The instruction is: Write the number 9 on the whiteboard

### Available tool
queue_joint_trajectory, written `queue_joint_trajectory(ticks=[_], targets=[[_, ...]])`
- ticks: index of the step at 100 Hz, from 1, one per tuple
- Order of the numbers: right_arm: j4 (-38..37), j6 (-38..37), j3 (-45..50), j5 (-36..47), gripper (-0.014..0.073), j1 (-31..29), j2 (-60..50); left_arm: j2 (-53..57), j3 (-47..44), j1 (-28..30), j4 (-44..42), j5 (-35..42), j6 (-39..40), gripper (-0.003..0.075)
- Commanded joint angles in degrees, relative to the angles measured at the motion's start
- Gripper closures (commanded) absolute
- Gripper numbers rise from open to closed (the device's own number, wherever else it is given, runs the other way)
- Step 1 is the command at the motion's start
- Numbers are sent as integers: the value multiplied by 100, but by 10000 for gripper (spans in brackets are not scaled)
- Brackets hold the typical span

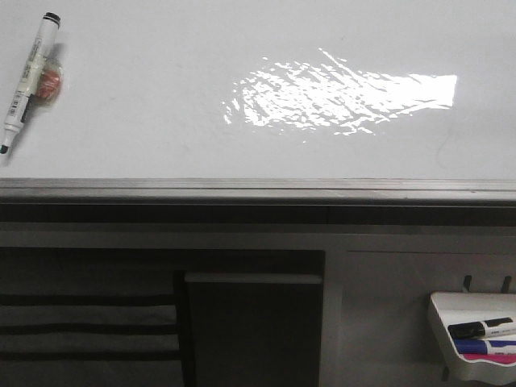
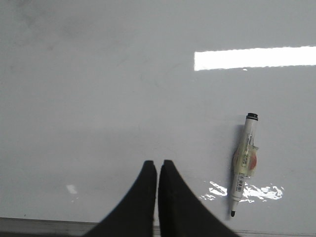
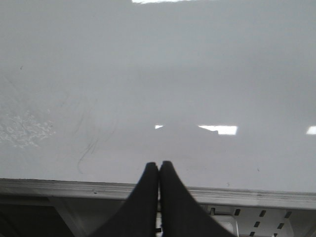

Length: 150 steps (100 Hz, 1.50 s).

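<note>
The whiteboard (image 1: 161,105) is a glossy white board with a glare patch (image 1: 339,101) and a grey metal edge strip (image 1: 258,187). I see no number 9 on it, only faint grey traces in the right wrist view (image 3: 84,148). A white marker (image 1: 28,81) with a black tip and an orange tag lies on the board at far left; it also shows in the left wrist view (image 2: 244,163). My left gripper (image 2: 157,163) is shut and empty, over the board beside the marker. My right gripper (image 3: 159,164) is shut and empty near the board's edge strip (image 3: 74,187). Neither gripper shows in the front view.
A small white marker tray (image 1: 448,310) hangs at the lower right below the board, holding a black marker (image 1: 480,328), a blue one and a pink one. Dark panels and a grey cabinet front sit under the edge strip.
</note>
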State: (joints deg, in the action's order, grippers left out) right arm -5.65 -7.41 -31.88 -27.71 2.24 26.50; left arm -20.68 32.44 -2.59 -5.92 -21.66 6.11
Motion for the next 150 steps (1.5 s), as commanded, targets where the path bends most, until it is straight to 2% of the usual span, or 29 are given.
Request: queue_joint_trajectory(ticks=[1,16,30,41,50,64,69,74,111,127,150], targets=[[-36,32,-207,394,666,-34,65,-91,209,6,7,407,20,741],[-36,32,-207,391,666,-34,65,-91,209,6,-13,396,20,741],[-36,32,-207,381,661,-34,77,-91,209,6,-386,400,20,740],[-36,32,-207,381,568,-34,77,-91,209,6,-876,365,20,711],[-36,32,-207,381,394,-34,77,-91,209,6,-933,365,20,601],[-36,32,-207,420,58,-34,77,-91,209,6,-918,365,20,320],[-36,32,-207,431,-20,-34,77,-91,209,6,-860,365,20,224],[-36,32,-207,399,-62,-34,77,-91,209,6,-860,365,20,179],[-36,32,-207,400,-63,-34,77,-91,209,6,-842,409,20,176],[24,32,-207,400,-63,-34,77,-140,197,6,-368,410,20,176],[392,32,-207,380,-63,-34,77,-939,208,-148,-241,410,-303,176]])
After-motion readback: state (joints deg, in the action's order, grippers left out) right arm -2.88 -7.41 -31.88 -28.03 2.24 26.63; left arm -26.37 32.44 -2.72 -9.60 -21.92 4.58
